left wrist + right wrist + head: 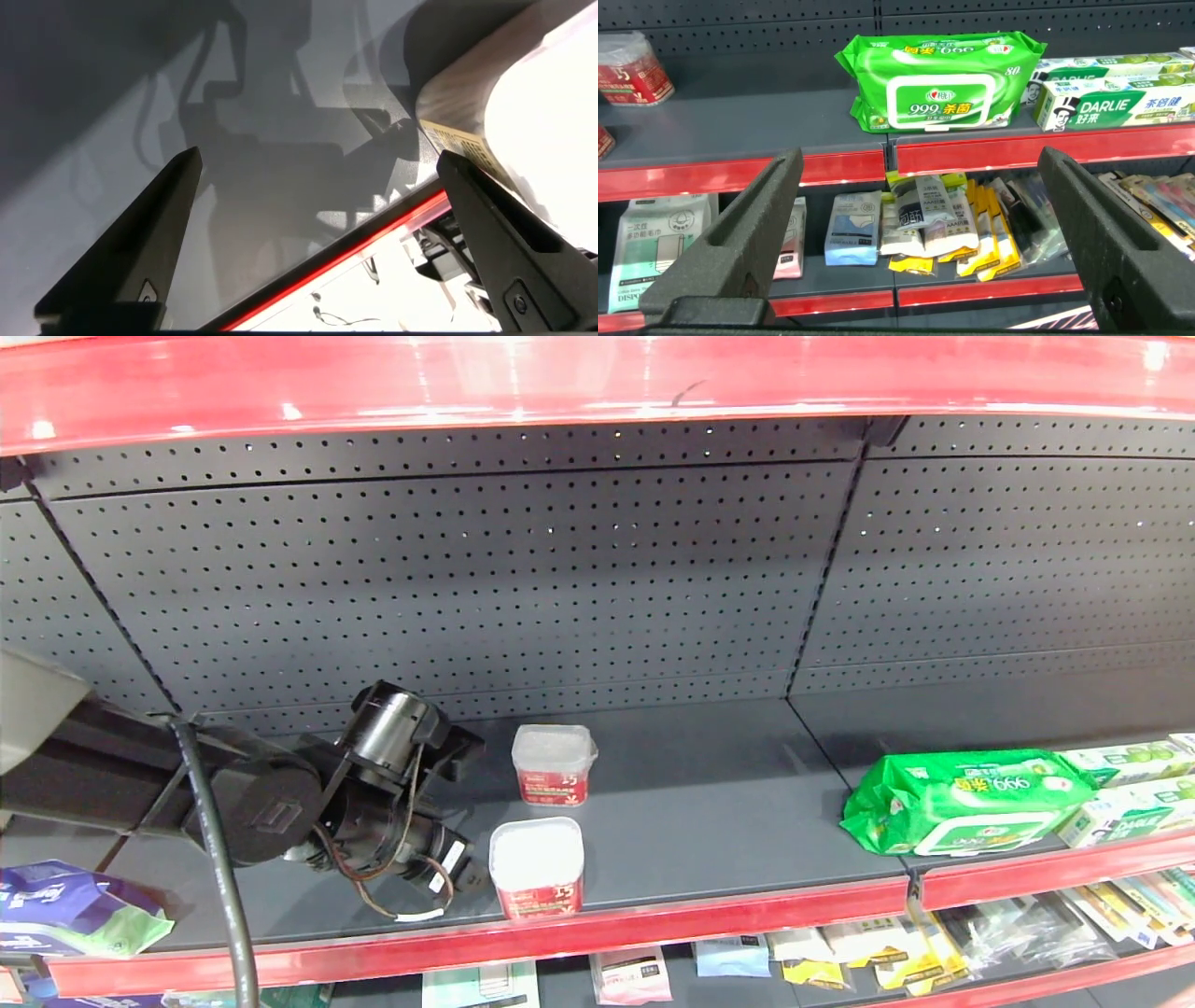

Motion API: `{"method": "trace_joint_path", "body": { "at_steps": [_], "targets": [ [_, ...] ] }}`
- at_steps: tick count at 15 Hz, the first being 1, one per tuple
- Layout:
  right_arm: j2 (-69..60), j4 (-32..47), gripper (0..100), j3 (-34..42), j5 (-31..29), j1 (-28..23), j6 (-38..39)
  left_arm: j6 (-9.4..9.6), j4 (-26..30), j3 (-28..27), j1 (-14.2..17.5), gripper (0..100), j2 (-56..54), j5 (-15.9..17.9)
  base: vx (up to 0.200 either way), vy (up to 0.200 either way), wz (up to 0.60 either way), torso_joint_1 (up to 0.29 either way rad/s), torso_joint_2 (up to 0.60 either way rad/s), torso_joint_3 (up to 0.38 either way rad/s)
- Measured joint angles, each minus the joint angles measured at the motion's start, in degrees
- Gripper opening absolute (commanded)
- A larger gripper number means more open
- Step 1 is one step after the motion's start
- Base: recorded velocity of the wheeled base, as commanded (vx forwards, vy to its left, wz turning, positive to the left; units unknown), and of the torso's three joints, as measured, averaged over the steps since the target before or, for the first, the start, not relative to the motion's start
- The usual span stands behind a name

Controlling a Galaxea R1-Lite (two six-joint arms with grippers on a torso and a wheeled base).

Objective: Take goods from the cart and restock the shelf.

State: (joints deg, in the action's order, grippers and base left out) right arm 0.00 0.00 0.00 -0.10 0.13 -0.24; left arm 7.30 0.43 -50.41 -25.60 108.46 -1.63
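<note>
Landmark: front tub (536, 866), white lid and red band, upright on the grey shelf (709, 803)

- Front tub stands right at the shelf's red lip (653, 919), face outward; judged a stocked position, easy for a shopper to reach
- Back tub (553, 763), same kind, directly behind the front tub with a gap between; the two make a short row running front to back
- Left tool (318, 168) lies low over the shelf board just beside the front tub, on its left. Fingers spread wide with nothing between them; the tub's wall shows just beyond one finger. Reads as a let-go posture, the tub standing on its own base
- Right tool (920, 159) hangs off in front of the shelf, well right of the front tub, jaws apart and empty; probably parked out of the way of the left arm
- Green wipes pack (966, 800) lies flat, well right of the front tub, by the same red lip; toothpaste boxes (1125, 761) farther right again
- Blue bag (65, 905) far left of the front tub
- Small packets (924, 224) lie on the tier below
- Open board between front tub and wipes pack: likely room for more goods
</note>
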Motion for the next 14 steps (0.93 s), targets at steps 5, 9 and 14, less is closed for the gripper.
{"method": "trace_joint_path", "body": {
  "at_steps": [5, 9, 14],
  "targets": [
    [0.0, 0.0, 100, 0.0, 0.0, 0.0, 0.0, -0.09, -0.1, -0.5, -0.4, 100, 0.1, 0.0, 0.0, 0.0, 0.0, 0.0, 0.0, 0.0],
    [0.0, 0.0, 100, 0.0, 0.0, 0.0, 0.0, -0.11, -0.1, -0.6, -0.5, 100, 0.4, 0.0, 0.0, 0.0, 0.0, 0.0, 0.0, 0.0],
    [0.0, 0.0, 100, 0.0, 0.0, 0.0, 0.0, -0.09, -0.1, -1.0, -0.7, 100, 0.5, 0.2, 0.0, 0.0, 0.0, 0.0, 0.0, 0.0]
  ]
}}
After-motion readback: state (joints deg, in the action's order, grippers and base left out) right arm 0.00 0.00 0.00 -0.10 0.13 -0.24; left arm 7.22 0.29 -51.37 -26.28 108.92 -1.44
